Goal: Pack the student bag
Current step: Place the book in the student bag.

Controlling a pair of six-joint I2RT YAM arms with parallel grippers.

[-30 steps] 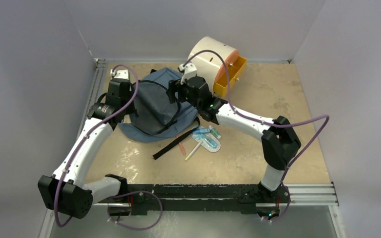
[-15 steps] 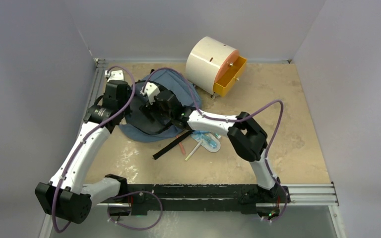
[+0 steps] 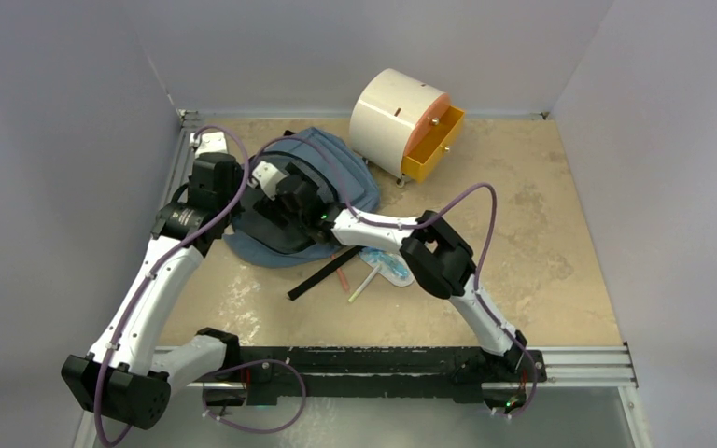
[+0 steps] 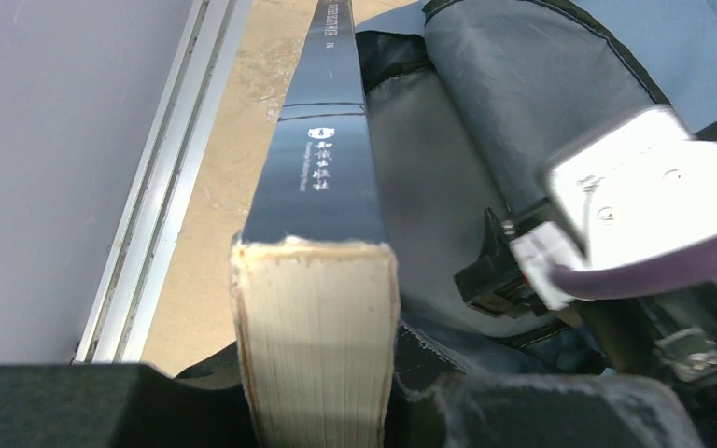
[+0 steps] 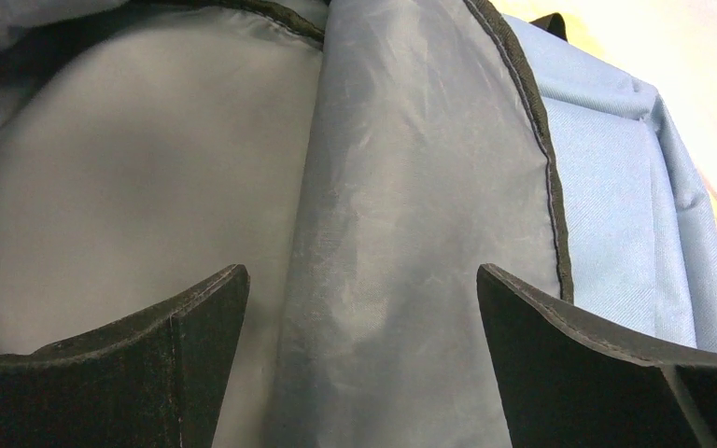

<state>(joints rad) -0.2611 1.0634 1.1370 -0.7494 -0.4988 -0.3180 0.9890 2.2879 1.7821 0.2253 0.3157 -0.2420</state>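
Note:
The slate-blue student bag (image 3: 336, 173) lies at the table's back left, its mouth open toward the left arm. My left gripper (image 4: 316, 415) is shut on a thick book (image 4: 316, 317) with a dark glossy cover and cream pages, held edge-up at the bag's (image 4: 532, 84) left rim. My right gripper (image 5: 362, 289) stands open inside the mouth. A fold of the grey-blue lining (image 5: 401, 187) runs between its fingers (image 5: 196, 327) without being pinched. In the top view the right gripper (image 3: 275, 207) sits over the dark opening, close to the left gripper (image 3: 227, 191).
A cream cylindrical cabinet (image 3: 397, 112) with an orange drawer stands behind the bag to the right. Pens and a clear pouch (image 3: 387, 264) lie in front of the bag, beside a black strap (image 3: 322, 275). Metal rails (image 3: 182, 149) line the left edge.
My right arm has swung left from beside the cabinet to the bag's mouth and its jaws have widened. The left arm, still holding the book, has shifted slightly left.

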